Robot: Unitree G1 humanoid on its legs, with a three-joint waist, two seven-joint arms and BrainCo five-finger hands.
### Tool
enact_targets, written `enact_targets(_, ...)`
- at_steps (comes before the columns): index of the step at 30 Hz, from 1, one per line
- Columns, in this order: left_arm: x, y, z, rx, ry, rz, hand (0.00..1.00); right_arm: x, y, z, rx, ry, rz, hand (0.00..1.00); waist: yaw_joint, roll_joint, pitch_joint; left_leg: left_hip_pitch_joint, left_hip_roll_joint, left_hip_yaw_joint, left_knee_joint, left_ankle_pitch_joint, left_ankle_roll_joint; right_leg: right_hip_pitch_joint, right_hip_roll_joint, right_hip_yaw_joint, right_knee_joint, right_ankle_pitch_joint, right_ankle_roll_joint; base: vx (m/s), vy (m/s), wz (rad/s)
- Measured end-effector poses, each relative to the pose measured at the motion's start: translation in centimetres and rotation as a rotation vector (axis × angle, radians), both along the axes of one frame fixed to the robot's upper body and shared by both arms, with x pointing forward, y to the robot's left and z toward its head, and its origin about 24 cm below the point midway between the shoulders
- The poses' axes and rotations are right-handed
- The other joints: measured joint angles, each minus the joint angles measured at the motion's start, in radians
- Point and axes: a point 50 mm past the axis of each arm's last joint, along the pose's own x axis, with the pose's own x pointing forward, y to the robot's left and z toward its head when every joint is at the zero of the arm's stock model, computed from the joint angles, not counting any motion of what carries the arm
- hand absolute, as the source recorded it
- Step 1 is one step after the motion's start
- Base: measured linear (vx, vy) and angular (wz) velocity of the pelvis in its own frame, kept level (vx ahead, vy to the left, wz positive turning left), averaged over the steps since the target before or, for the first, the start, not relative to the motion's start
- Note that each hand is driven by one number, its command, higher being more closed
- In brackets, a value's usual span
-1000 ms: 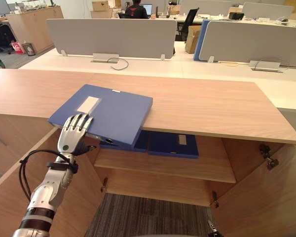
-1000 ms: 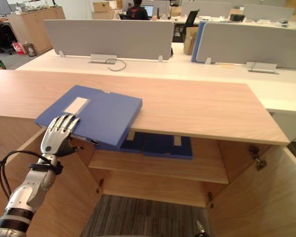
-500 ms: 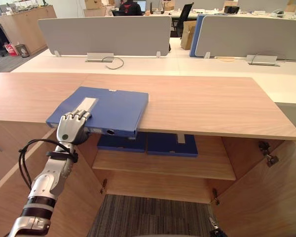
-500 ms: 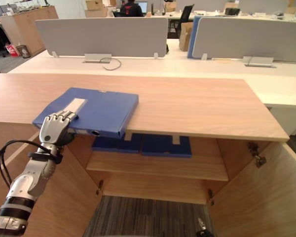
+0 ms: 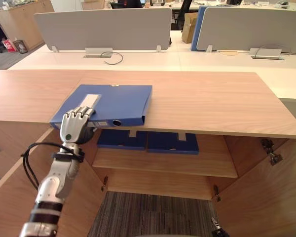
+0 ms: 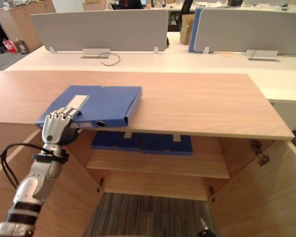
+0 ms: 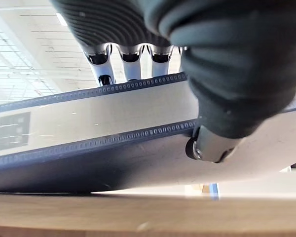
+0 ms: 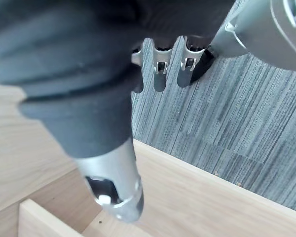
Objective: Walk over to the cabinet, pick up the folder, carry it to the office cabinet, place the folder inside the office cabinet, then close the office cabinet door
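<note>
A blue folder [image 5: 113, 101] with a white label rests tilted on the wooden cabinet top [image 5: 212, 103], its spine along the front edge. My left hand [image 5: 74, 126] grips the folder's near left corner, shut on it. Its fingers [image 7: 130, 64] curl over the cover and its thumb [image 7: 212, 143] presses from beneath the spine [image 7: 89, 118]. My right hand [image 8: 160, 69] hangs low beside the cabinet over grey carpet, fingers straight and open, holding nothing.
Both cabinet doors stand open, the left door [image 5: 19, 182] beside my left arm, the right door [image 5: 271, 192] opposite. Two blue folders [image 5: 172, 143] lie on the inner shelf [image 5: 163, 165]. Desks with grey dividers [image 5: 103, 27] stand behind the cabinet.
My left hand's fingers have curled down onto the folder's corner. The folder has swung so its spine runs along the front edge. The head view has shifted.
</note>
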Motion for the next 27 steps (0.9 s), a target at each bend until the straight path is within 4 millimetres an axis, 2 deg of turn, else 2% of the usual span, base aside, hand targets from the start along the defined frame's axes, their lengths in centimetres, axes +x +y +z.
enact_targets(1,-0.4,-0.4,0.2,-0.04,-0.022,-0.002,1.0,-0.2,0.1,-0.1,0.009,0.007,-0.009,0.0,0.003,0.001,0.002,-0.001,0.0,0.0,0.002,-0.001,0.0,-0.001,0.0,0.002,0.001,0.0,0.0,0.01,0.013,-0.07)
enact_targets(3,-1.9,-1.1,1.1,-0.268,-0.109,0.008,1.0,-1.1,0.8,-0.4,0.044,0.029,-0.057,0.0,0.006,0.002,0.004,-0.002,0.003,0.003,0.005,-0.002,-0.002,-0.013,-0.001,0.014,0.012,-0.004,0.005,0.0,0.012,-0.09)
enact_targets(6,-3.4,-0.8,2.2,-0.543,-0.21,0.006,1.0,-2.3,1.6,-0.7,0.071,0.046,-0.124,0.0,0.01,0.0,0.005,-0.001,0.009,0.003,0.008,-0.003,-0.004,-0.018,0.0,0.016,0.032,-0.013,0.015,0.0,0.002,-0.02)
enact_targets(8,-4.2,0.0,2.4,-0.726,-0.239,-0.028,1.0,-3.0,1.7,-0.8,0.079,0.047,-0.161,0.0,0.02,-0.001,0.006,0.001,0.012,0.006,0.011,-0.004,-0.004,-0.02,0.0,0.02,0.039,-0.014,0.015,-0.02,0.004,-0.02)
enact_targets(9,-4.9,0.8,2.5,-0.871,-0.259,-0.054,1.0,-3.0,1.8,-0.8,0.08,0.04,-0.156,0.0,0.022,-0.001,0.01,0.007,0.014,0.013,0.011,-0.003,-0.004,-0.021,0.0,0.025,0.05,-0.015,0.014,-0.03,0.01,-0.09)
enact_targets(12,-7.0,2.7,2.7,-1.155,-0.346,-0.12,1.0,-2.5,2.1,-0.7,0.075,-0.001,-0.141,0.0,0.023,-0.011,0.016,0.023,0.015,0.023,0.015,-0.006,-0.007,-0.016,-0.005,0.038,0.066,-0.019,0.015,-0.07,0.022,-0.09)
enact_targets(15,-8.9,3.8,3.2,-1.38,-0.455,-0.291,1.0,-2.5,2.2,-0.6,0.064,-0.027,-0.115,0.0,0.026,-0.014,0.017,0.017,0.015,0.022,0.025,-0.015,0.003,-0.021,-0.013,0.037,0.093,-0.036,0.02,-0.08,0.013,0.04)
enact_targets(18,-10.3,4.1,3.8,-1.535,-0.566,-0.509,1.0,-2.3,2.2,-0.6,0.061,-0.047,-0.089,0.0,0.031,-0.016,0.014,0.014,0.016,0.022,0.025,-0.011,0.003,-0.026,-0.015,0.036,0.1,-0.039,0.021,-0.06,0.012,0.02)
enact_targets(21,-10.6,3.8,4.3,-1.61,-0.601,-0.71,1.0,-2.1,2.5,-0.5,0.058,-0.055,-0.048,0.0,0.033,-0.018,0.009,0.013,0.015,0.021,0.023,-0.003,-0.01,-0.027,-0.015,0.035,0.1,-0.036,0.024,0.0,0.0,0.0)
enact_targets(25,-10.4,3.1,4.1,-1.627,-0.547,-0.782,1.0,-1.0,2.9,-0.4,0.055,-0.075,0.079,0.0,0.035,-0.022,0.005,0.012,0.015,0.02,0.02,-0.002,-0.011,-0.03,-0.015,0.035,0.1,-0.036,0.024,0.0,0.0,0.0)
enact_targets(27,-10.5,3.0,3.9,-1.625,-0.52,-0.793,1.0,0.3,3.0,0.0,0.024,-0.111,0.177,0.0,0.03,-0.024,0.004,0.013,0.015,0.022,0.017,-0.002,-0.011,-0.032,-0.015,0.037,0.099,-0.036,0.024,0.0,0.0,0.0)
